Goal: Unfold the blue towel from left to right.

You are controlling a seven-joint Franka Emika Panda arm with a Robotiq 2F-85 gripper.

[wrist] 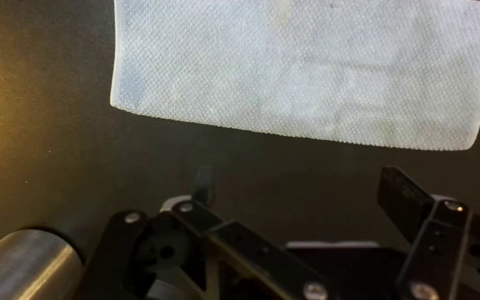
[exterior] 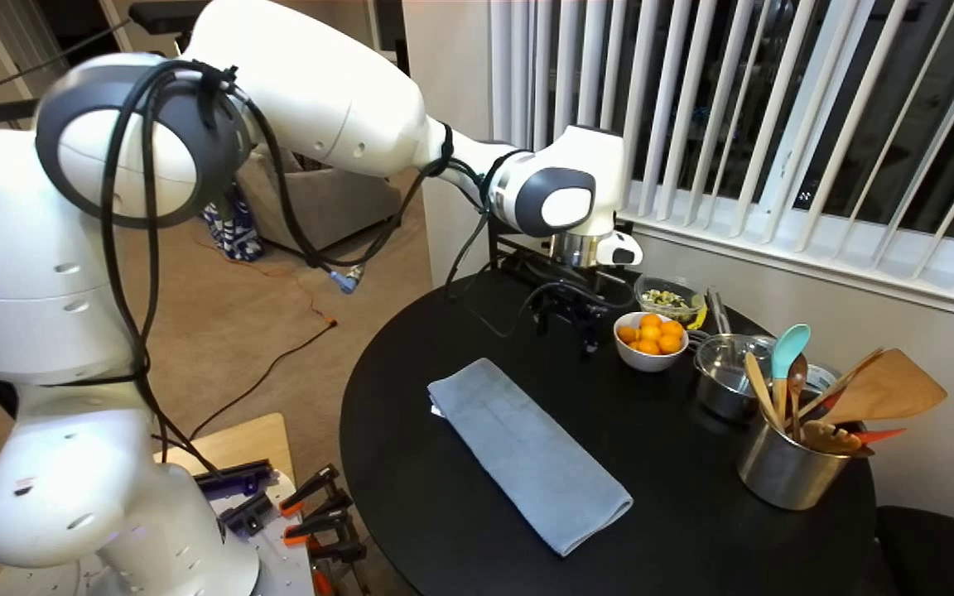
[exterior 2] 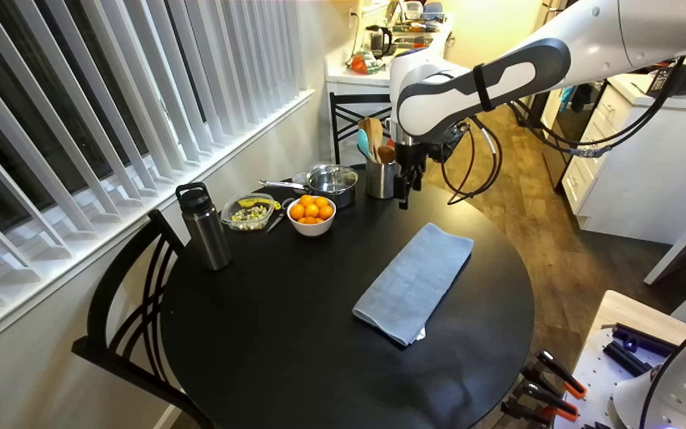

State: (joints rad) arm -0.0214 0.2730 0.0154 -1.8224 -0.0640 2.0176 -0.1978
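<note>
Across the round black table point(exterior: 676, 455), one blue towel point(exterior: 531, 455) lies flat, folded into a long rectangle, with a small white tag point(exterior 2: 421, 334) poking out at one end; the wrist view brings out its fine, dimpled weave. Apart from the towel, the gripper point(wrist: 296, 185) hangs above the table, its two fingers point(wrist: 404, 200) spread wide — dark tabletop shows between them. On the towel's side toward the slatted blinds point(exterior 2: 259, 71) stands one smooth white bowl point(exterior: 647, 362), heaped with oranges point(exterior: 651, 331) that overlap too much for a sure count. Also on that side, farther from the towel, one clear plastic tub point(exterior 2: 233, 205) holds small yellow-green pieces point(exterior 2: 252, 216), and one shiny steel pot point(exterior: 721, 397) sits. Well off toward the towel's untagged end, one steel canister point(exterior: 787, 472) bristles with utensils point(exterior: 797, 381) — one broad wooden spatula point(exterior: 891, 387), one teal-headed spoon point(exterior: 790, 343) and several more, mostly wood. Standing well apart from the towel, on the blinds' side and nearer its tagged end, is one brushed-metal bottle point(exterior 2: 207, 235), cylindrical, topped by a black, looped cap point(exterior 2: 196, 199).
</note>
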